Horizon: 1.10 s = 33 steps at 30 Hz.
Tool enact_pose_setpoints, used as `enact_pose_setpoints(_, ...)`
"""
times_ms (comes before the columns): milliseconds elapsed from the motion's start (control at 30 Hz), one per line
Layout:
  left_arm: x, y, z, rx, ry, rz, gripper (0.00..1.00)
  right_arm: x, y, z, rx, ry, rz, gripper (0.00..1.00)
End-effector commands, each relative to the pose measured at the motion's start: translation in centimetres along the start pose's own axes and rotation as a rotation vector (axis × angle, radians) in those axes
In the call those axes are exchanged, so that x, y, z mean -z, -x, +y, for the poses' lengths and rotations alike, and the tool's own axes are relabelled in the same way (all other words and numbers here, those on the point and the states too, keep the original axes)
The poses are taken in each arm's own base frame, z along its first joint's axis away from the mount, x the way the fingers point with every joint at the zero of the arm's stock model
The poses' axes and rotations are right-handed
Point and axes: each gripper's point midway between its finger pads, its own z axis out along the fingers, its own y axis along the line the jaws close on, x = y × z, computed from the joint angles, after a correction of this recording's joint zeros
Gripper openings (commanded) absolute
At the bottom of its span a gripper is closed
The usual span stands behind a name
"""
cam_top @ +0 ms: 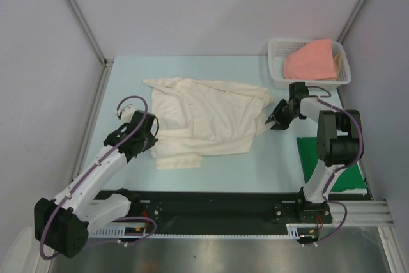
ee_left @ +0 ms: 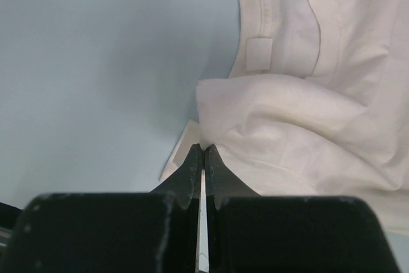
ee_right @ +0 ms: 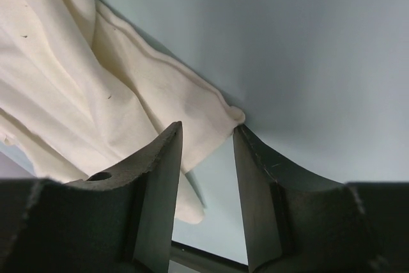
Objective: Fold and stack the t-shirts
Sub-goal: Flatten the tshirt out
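Top external view: the cream shirt (cam_top: pixel 204 116) lies crumpled at the middle of the table (cam_top: pixel 268 158), not folded yet. The left gripper (cam_top: pixel 150 133) pinches its 8 o'clock edge. The right gripper (cam_top: pixel 273 121), fingers spread, sits at its 3 o'clock edge. The pink shirt (cam_top: pixel 310 59) is in the basket (cam_top: pixel 276 68) at 1 o'clock, the green shirt (cam_top: pixel 310 151) at 4 o'clock. Nothing is stacked.

a pale blue tabletop (cam_top: pixel 268 158) sits boxed in by plain grey-white wall panels (cam_top: pixel 211 4) joined at slanting metal posts (cam_top: pixel 77 11), a black strip (cam_top: pixel 211 206) along its near edge, evenly lit.
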Motion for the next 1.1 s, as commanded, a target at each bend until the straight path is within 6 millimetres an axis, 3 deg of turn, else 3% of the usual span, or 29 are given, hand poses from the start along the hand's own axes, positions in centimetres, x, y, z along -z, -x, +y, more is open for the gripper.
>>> enact_pose_setpoints(0, 0.4, 3.0, -2.3, -0.011, -0.060, -0.082, 0.00, -0.5, 0.4, -1.8, -0.009, -0.067, -0.047, 0.43)
enact_pose_setpoints(233, -0.7, 3.6, -3.7, -0.060, -0.070, -0.076, 0.00, -0.2, 1.1, -3.1, -0.031, -0.148, -0.092, 0.43)
enact_pose_setpoints(467, -1.9, 3.5, -3.7, -0.064, -0.052, -0.067, 0.00, -0.4, 1.2, -3.5, -0.034, -0.163, -0.104, 0.41)
enact_pose_setpoints(767, -3.4, 3.9, -4.2, -0.079, -0.046, -0.052, 0.00, -0.7, -0.4, -3.3, -0.048, -0.148, -0.068, 0.38)
enact_pose_setpoints(867, -4.4, 3.9, -4.2, -0.096, -0.028, -0.028, 0.00, -1.5, -0.4, -3.7, -0.051, -0.157, -0.065, 0.34)
enact_pose_setpoints(967, -5.5, 3.7, -4.7, -0.111, -0.038, 0.024, 0.00, -2.3, -0.2, -3.5, -0.046, -0.142, -0.046, 0.16)
enact_pose_setpoints(1033, -5.9, 4.6, -4.8, -0.104, -0.034, 0.043, 0.21, -2.3, 0.1, -3.2, -0.034, -0.124, -0.062, 0.07)
enact_pose_setpoints(1067, -6.0, 5.0, -4.8, -0.117, -0.024, 0.043, 0.37, -2.2, 0.2, -3.1, -0.032, -0.118, -0.068, 0.03)
